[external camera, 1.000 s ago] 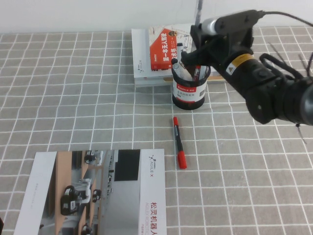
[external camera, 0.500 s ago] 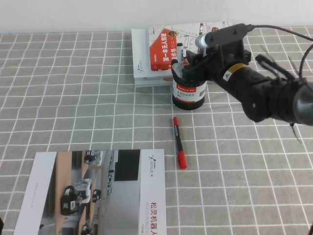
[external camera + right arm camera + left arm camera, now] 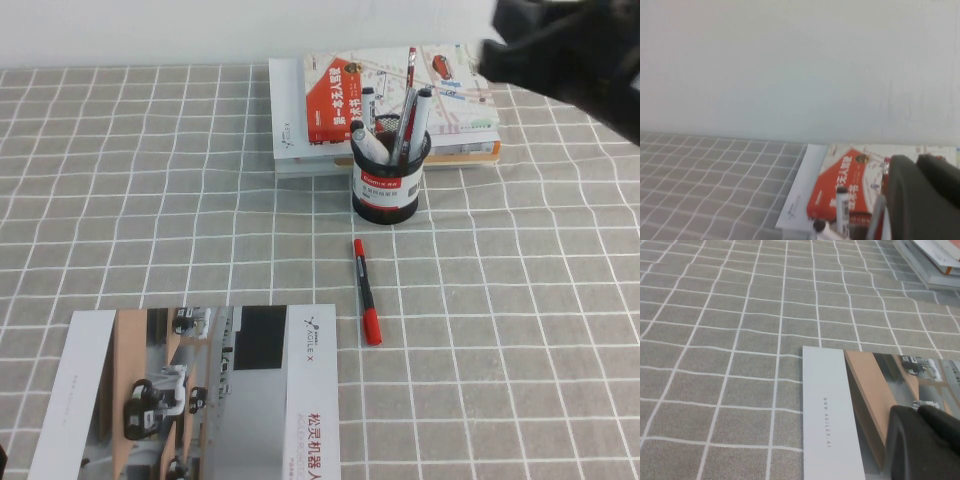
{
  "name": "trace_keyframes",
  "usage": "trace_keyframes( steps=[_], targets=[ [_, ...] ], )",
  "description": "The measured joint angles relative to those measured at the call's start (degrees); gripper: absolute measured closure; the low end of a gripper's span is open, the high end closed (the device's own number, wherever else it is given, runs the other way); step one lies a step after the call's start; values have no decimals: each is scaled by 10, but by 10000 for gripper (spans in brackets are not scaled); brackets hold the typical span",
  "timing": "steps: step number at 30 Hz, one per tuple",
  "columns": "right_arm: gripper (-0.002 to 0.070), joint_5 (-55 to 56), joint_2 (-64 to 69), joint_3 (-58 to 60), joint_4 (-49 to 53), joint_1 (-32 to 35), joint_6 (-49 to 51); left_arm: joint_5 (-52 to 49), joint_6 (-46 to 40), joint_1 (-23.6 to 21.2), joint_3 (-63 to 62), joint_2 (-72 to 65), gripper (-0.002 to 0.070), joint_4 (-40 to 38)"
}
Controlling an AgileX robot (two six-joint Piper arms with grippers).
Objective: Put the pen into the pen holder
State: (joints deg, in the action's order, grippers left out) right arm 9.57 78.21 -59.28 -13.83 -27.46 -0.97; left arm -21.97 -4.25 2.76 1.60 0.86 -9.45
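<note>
Pen (image 3: pixel 404 125) upright inside pen holder (image 3: pixel 389 188), among markers (image 3: pixel 369 108).

Grey cloth (image 3: pixel 150 180) w/ white grid, black mesh holder (image 3: pixel 389 190) w/ red-white label, red-black pen (image 3: pixel 366 291).

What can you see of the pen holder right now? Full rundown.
The pen holder is a small round black wire-mesh cup with a red-and-white label on its side. It stands upright on the checked tablecloth, just in front of the stack of books. Several pens and markers lean inside, a slim grey pen among them. No gripper touches it; the red-and-black pen lies apart in front.
</note>
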Motion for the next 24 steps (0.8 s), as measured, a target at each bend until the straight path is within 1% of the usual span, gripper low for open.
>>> trace_keyframes(
  steps=[8, 14, 19, 24],
  targets=[
    [688, -118, -218, 124, 4, 0, 0, 0, 0, 0, 0, 0, 678, 0],
    [688, -199, -352, 175, 13, 0, 0, 0, 0, 0, 0, 0, 678, 0],
    [688, -306, -411, 183, 14, 0, 0, 0, 0, 0, 0, 0, 678, 0],
    [688, -383, -422, 184, 15, 0, 0, 0, 0, 0, 0, 0, 678, 0]
  ],
)
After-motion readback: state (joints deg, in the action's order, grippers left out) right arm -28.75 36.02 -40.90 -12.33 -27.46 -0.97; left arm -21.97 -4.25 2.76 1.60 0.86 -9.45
